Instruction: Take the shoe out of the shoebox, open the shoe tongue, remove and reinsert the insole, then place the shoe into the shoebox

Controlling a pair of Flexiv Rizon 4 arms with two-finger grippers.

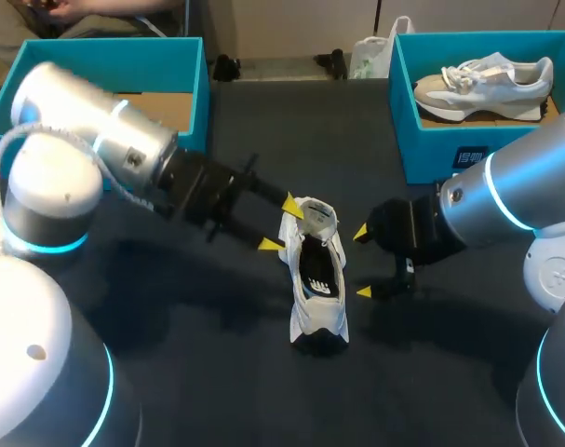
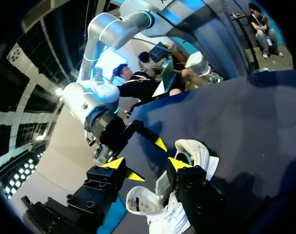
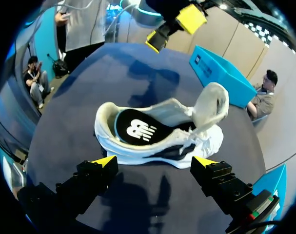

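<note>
Shoe [image 1: 316, 312] lies on the worktop [image 1: 217, 372], tongue [image 1: 317, 216] lifted; left gripper [image 1: 277, 223] and right gripper [image 1: 362, 263] both gape. Next, probably pinch the insole [image 1: 315, 270].

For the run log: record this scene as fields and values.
shoe: white sneaker on the dark table, between the two grippers
tongue: lifted open
insole: black, inside the sneaker
left gripper: open, beside the tongue
right gripper: open, at the sneaker's opposite side
right shoebox: blue, holds a second sneaker
left shoebox: blue, no shoe visible, partly hidden by the left arm
</note>
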